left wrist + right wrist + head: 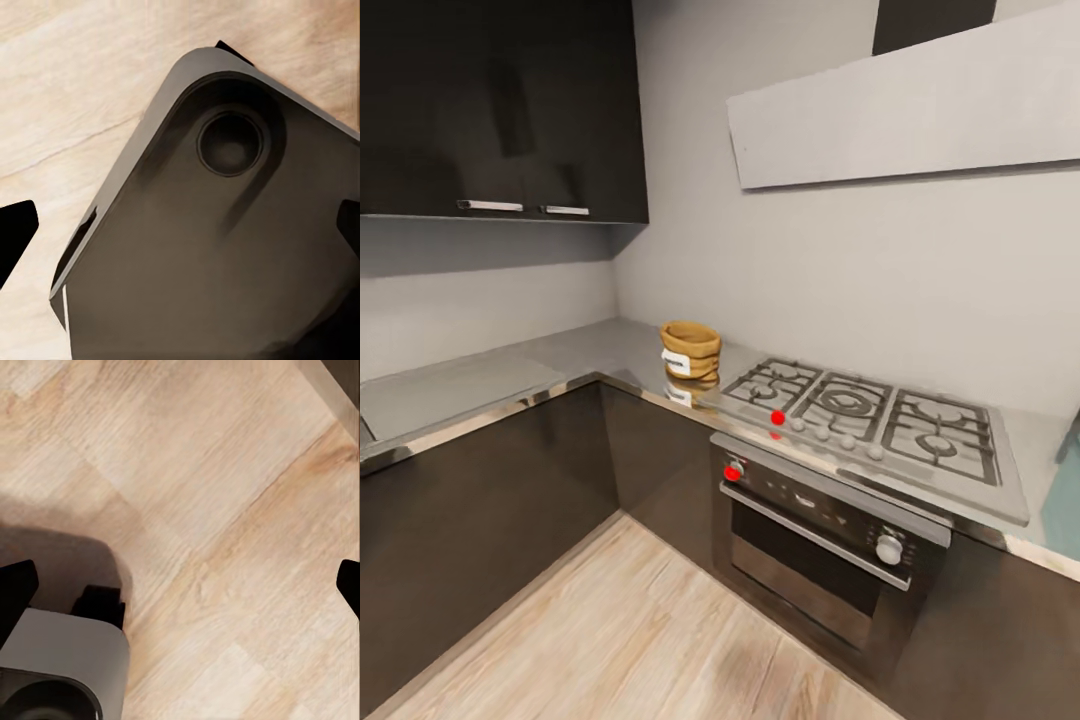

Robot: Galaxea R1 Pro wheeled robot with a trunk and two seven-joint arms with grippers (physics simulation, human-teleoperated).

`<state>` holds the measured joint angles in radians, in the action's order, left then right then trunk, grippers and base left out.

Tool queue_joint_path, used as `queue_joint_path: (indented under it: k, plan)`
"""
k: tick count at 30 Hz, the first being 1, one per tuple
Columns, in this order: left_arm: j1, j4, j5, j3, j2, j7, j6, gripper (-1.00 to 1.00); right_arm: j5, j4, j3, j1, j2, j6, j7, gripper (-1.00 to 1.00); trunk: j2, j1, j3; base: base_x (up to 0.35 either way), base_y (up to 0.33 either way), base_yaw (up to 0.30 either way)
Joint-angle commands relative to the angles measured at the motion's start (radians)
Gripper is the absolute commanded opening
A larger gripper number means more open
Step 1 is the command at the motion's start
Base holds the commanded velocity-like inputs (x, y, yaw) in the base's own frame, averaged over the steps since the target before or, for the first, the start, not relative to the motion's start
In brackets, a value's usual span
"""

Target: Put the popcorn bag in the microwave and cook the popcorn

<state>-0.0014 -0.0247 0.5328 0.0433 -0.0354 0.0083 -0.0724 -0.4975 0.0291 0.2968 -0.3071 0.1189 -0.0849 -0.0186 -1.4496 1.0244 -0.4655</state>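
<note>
popcorn bag: small squat tan-brown paper sack with rolled-down rim and white label [691,351], upright, open top, mirrored in the worktop
countertop: long L-shaped grey reflective worktop over dark cabinets [510,375]; sack stands near its inner corner, just beside the hob

Head camera on the kitchen corner, both wrist cameras aimed down at the floor.

The head view looks forward and down from standing height, some way back, onto the L-shaped surface [590,352], the gas hob [865,410] and the oven [825,535], with a strip of wood floor [650,640] below. The left wrist view faces the floor [67,82] closely, across a dark rounded body [225,240], probably the robot's base. The right wrist view faces the same planks [225,510] with a grey corner [67,652] at its edge. All three share the floor.
</note>
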Motion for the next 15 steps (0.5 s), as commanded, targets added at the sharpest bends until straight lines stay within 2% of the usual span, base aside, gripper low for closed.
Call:
queue_joint_path:
  k: [1,5,15]
  plan:
    - [0.000,-0.001,-0.002,0.004,0.000,0.001,-0.001,1.00,-0.007,0.003,0.008,-0.001,0.001,-0.006,-0.001,1.00,0.000,0.001,-0.001,0.322,0.104,0.252]
    - [0.000,-0.001,-0.005,0.004,0.002,0.001,0.000,1.00,-0.006,0.003,0.009,-0.001,0.002,-0.009,-0.001,1.00,0.000,0.001,-0.001,0.322,0.104,0.212]
    - [0.000,-0.001,-0.011,0.003,0.003,0.001,0.000,1.00,-0.004,0.003,0.009,-0.001,0.004,-0.010,-0.004,1.00,0.000,0.001,-0.001,0.322,0.102,0.010]
